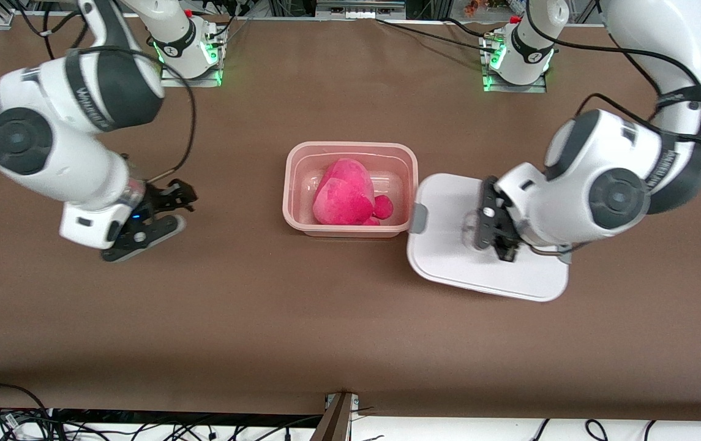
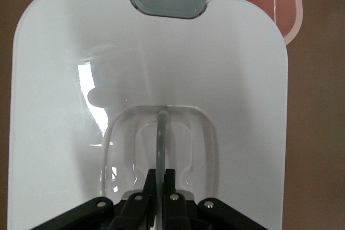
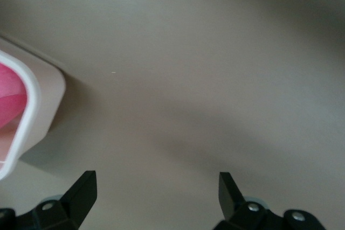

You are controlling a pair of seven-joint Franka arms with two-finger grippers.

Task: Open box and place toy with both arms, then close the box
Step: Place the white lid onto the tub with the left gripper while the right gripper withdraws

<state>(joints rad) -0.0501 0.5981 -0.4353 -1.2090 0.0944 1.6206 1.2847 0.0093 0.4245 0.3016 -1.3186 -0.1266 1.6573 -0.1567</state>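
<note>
Lay open in the table's middle: pale pink box [image 1: 351, 153], long side running from one arm's end to the other. Held the round hot-pink plush toy [image 1: 345, 195]. Hung beside it, toward the left arm's end: white lid [image 1: 448, 245]. Pinched its clear handle [image 2: 160, 144]: left gripper [image 2: 160, 187]. Moved with fingers spread wide, toward the other end: right gripper [image 1: 169, 211].

Brown table [image 1: 326, 318] (matte, evenly lit); cables [image 1: 7, 419] along near edge.
</note>
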